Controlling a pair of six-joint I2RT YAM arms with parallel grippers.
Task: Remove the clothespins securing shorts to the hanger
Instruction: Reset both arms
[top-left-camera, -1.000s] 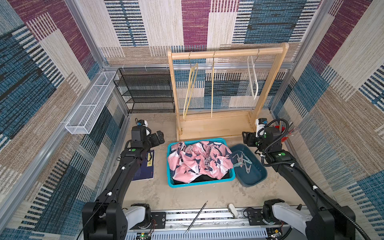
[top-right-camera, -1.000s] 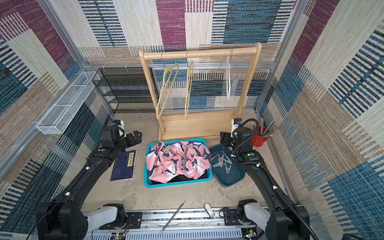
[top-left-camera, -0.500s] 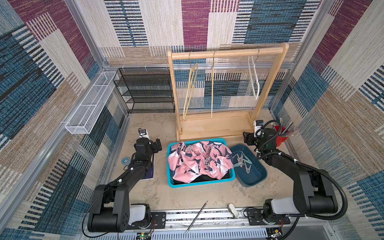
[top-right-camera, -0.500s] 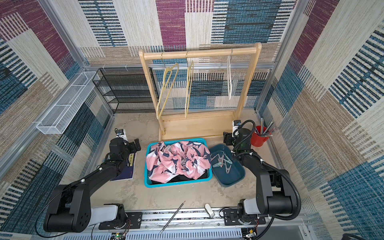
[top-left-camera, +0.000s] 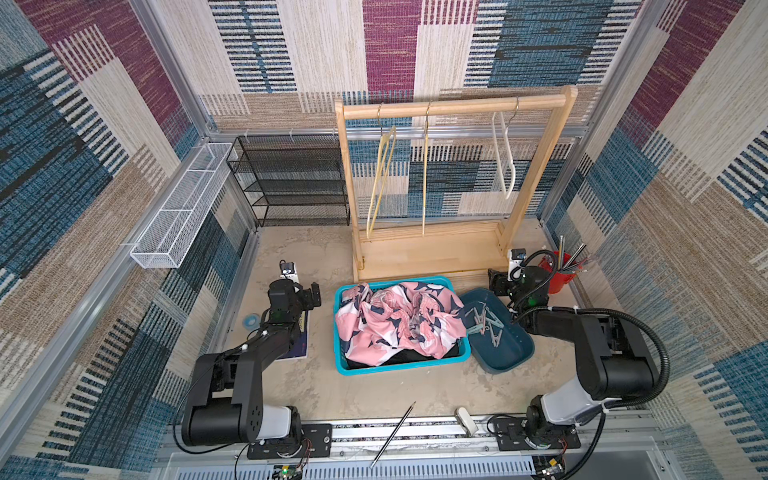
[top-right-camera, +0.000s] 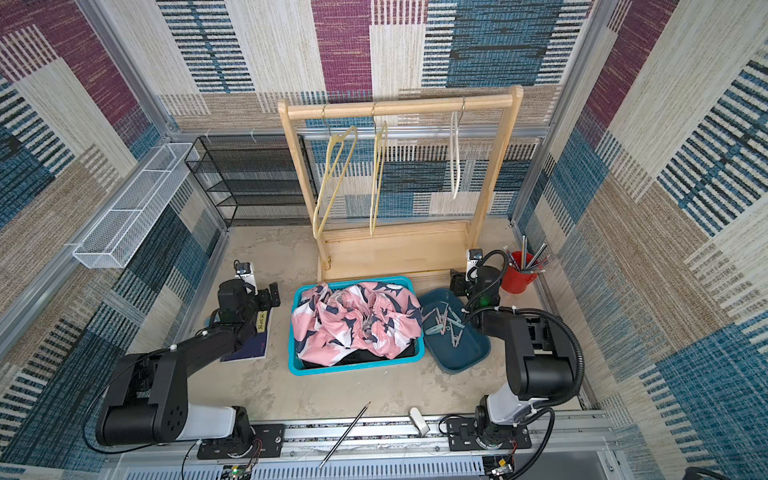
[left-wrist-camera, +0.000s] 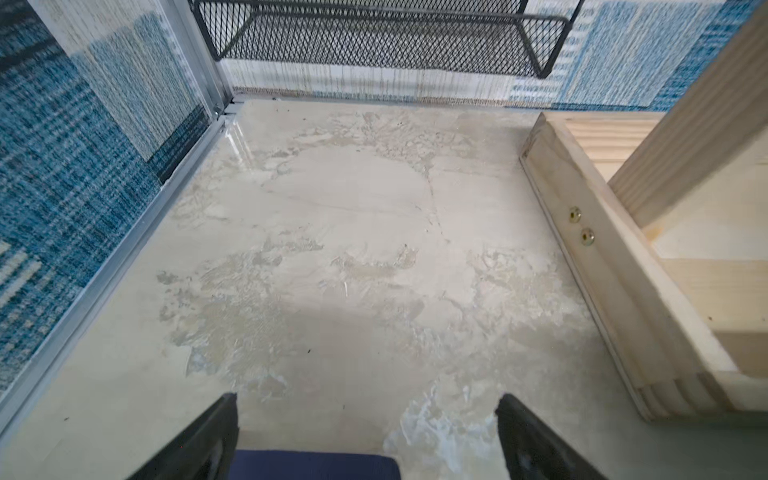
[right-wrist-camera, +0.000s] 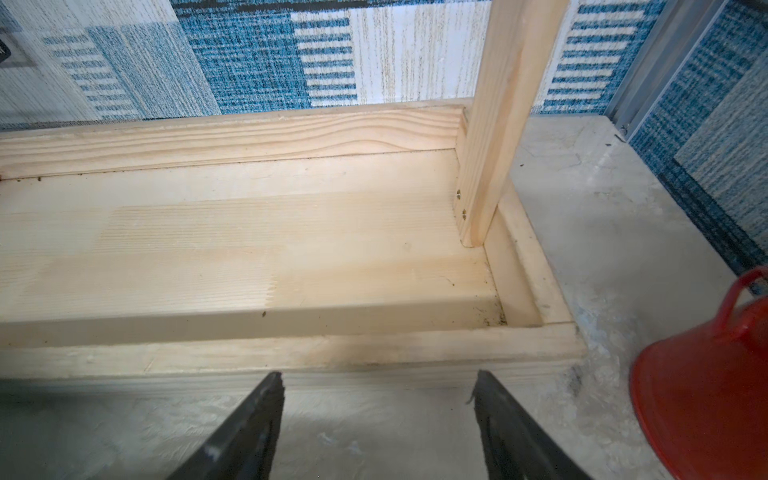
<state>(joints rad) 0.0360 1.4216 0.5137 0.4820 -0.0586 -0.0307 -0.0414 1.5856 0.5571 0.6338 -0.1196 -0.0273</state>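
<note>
A: Rack check. Three hangers (top-left-camera: 382, 174) on the wooden rack (top-left-camera: 453, 109), all bare. Nothing clipped on them that I can make out.

B: Agreed. The shorts (top-left-camera: 399, 324) are heaped in the teal basket (top-left-camera: 401, 366), on the near side of the rack. Pink printed pair on top, black fabric showing under it at the near edge. Beige pair not visible.

A: And the clothespins (top-left-camera: 484, 322)?

B: Loose pile in the dark blue tray (top-left-camera: 513, 355), just beside the basket on its right. Count unclear in both top views.

A: Arms?

B: The left pincer (left-wrist-camera: 365, 415) is spread wide with nothing between the jaws. It sits low over the surface (left-wrist-camera: 332, 232), with the edge of a blue notebook (left-wrist-camera: 311, 465) just under it. The right pincer (right-wrist-camera: 378, 390) is released too, empty, facing the rack's base. A red cup (right-wrist-camera: 702, 395) is just beside it, to the right.

A: So the step in hand reads as parking. Work looks finished.

B: My judgement as well. To do it well:
- Hold both sets of jaws apart and clear of basket and tray, so no cloth or clothespin snags.
- The right arm should mind the cup; a nudge could tip it.
- The left arm should settle without dragging the notebook.
- Before calling it done, look once along each hanger for a clothespin hidden edge-on.
</note>
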